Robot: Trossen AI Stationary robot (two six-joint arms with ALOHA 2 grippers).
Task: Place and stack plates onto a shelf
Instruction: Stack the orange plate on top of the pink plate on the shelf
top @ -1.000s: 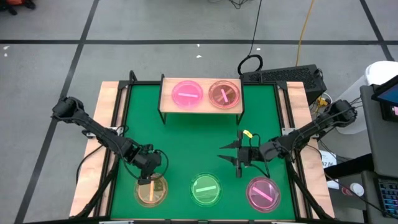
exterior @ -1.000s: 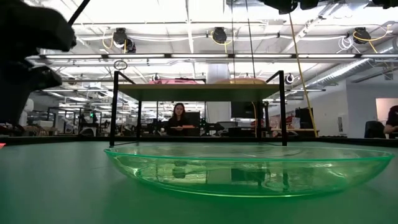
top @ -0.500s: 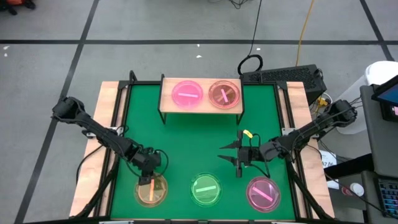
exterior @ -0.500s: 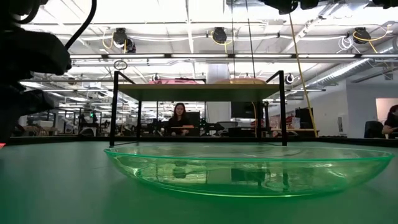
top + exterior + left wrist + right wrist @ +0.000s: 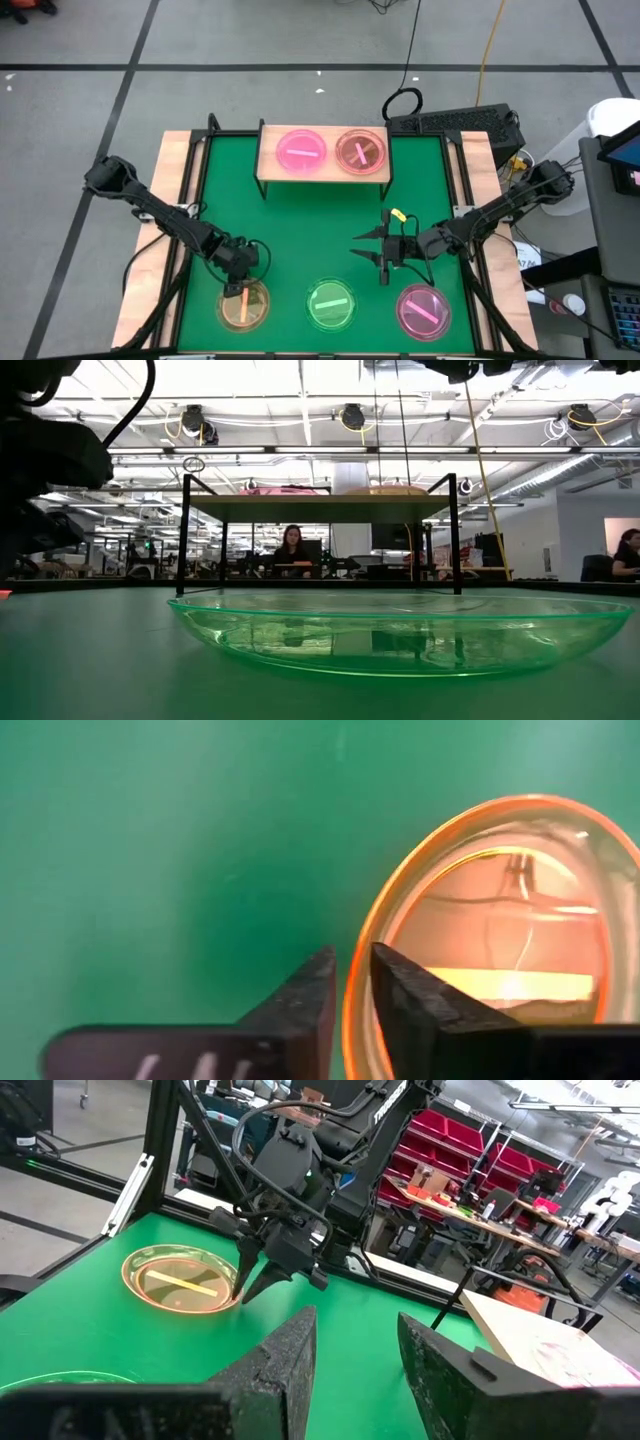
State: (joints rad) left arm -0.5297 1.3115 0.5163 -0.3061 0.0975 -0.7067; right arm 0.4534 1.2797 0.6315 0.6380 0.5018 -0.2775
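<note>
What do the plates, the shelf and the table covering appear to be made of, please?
The green plate looks like glossy translucent plastic: the room shows through it and its rim glints. The orange plate looks alike, with a glowing rim. The shelf seems pale unfinished wood, on thin dark legs that are probably metal. The table covering looks like a matte green mat, possibly felt or rubber.

orange plate (image 5: 500, 930) cut off by frame edge.
</note>
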